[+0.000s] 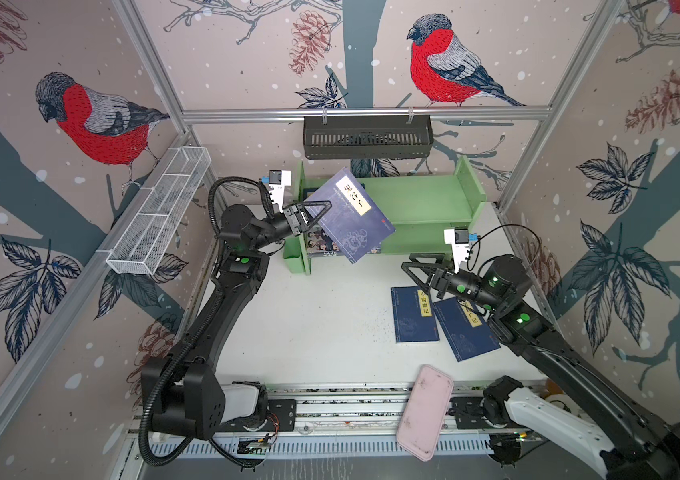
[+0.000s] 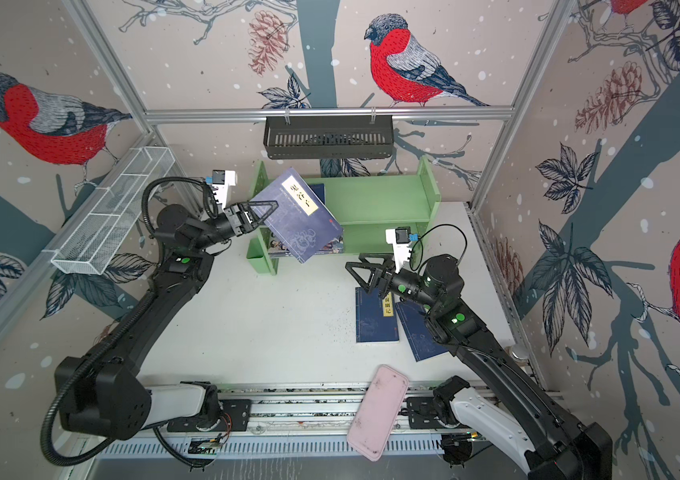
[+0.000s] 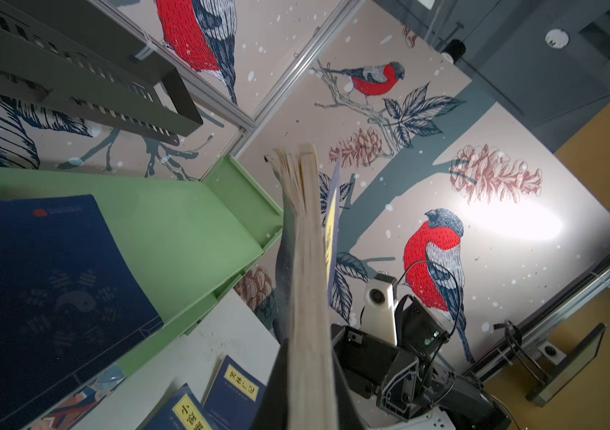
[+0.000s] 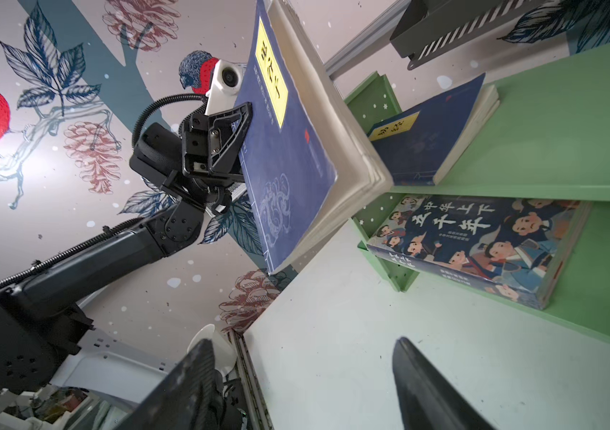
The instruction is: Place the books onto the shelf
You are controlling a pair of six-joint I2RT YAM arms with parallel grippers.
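Observation:
My left gripper (image 1: 323,210) (image 3: 310,391) is shut on a navy-blue book (image 1: 350,220) (image 4: 288,167) with a yellow label. The book hangs tilted in the air before the left end of the light green shelf (image 1: 421,199). Another navy book (image 4: 426,137) (image 3: 46,279) lies on the shelf's upper tier. The book with cartoon figures (image 4: 482,245) lies on the lower tier. Two navy books (image 1: 415,316) (image 1: 467,332) lie flat on the table at the right. My right gripper (image 1: 408,262) (image 4: 303,342) is open and empty high above the table, near those two.
A black slotted basket (image 1: 367,137) hangs on the back rail above the shelf. A white wire-mesh basket (image 1: 159,212) runs along the left wall. A pink flat case (image 1: 425,411) lies across the table's front edge and the rail. The white table (image 1: 330,324) lies between the arms.

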